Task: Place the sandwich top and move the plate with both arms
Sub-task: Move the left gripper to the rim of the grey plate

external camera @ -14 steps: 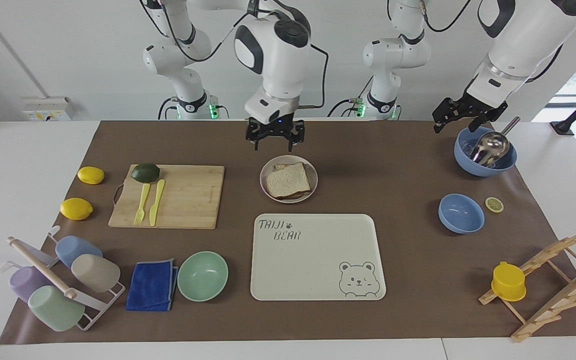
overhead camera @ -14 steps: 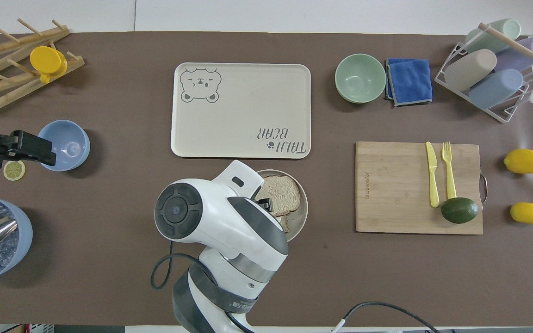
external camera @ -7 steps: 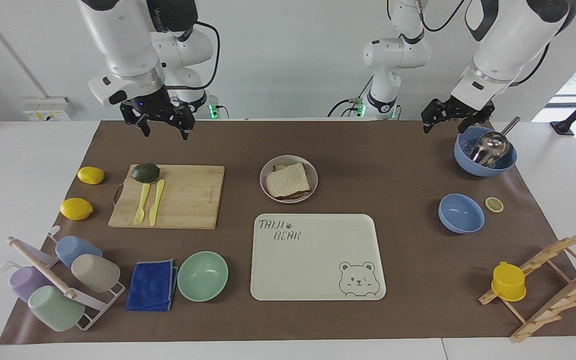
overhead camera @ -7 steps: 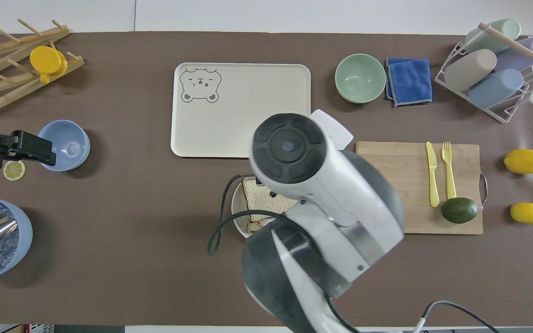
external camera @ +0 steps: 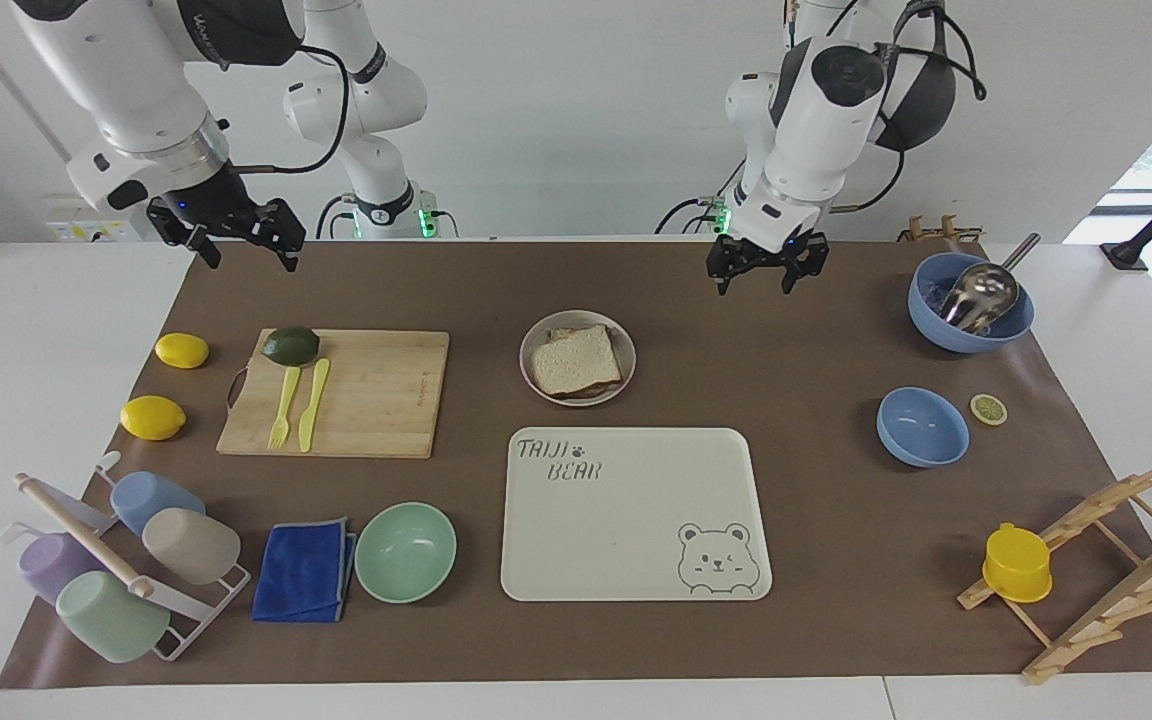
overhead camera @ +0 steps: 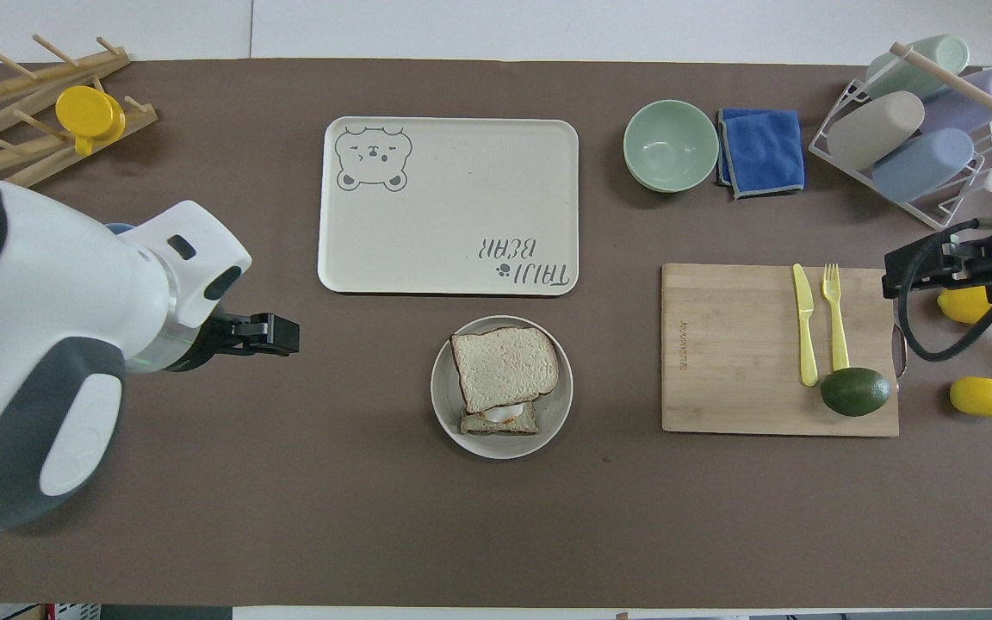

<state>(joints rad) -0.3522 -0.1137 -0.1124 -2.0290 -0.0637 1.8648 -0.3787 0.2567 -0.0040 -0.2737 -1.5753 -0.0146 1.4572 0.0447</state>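
The sandwich top [external camera: 576, 358] is a pale slice lying on a toasted slice with egg on the round beige plate [external camera: 530, 372], near the middle of the mat. The overhead view shows the slice [overhead camera: 505, 367] offset on the lower one, on the plate [overhead camera: 449, 405]. My right gripper [external camera: 251, 262] is open and empty, up over the mat's edge at the right arm's end, by the cutting board. It also shows in the overhead view [overhead camera: 892, 280]. My left gripper [external camera: 756, 285] is open and empty, over bare mat beside the plate toward the left arm's end, also in the overhead view [overhead camera: 285, 333].
A cream bear tray [external camera: 636, 520] lies just farther from the robots than the plate. A cutting board [external camera: 376, 400] with avocado, knife and fork lies toward the right arm's end. Two blue bowls [external camera: 922, 427] sit toward the left arm's end. A mint bowl [external camera: 405, 552] sits beside the tray.
My right gripper has left the plate and swung out to the right arm's end of the table. My left gripper has moved from over the small blue bowl toward the plate.
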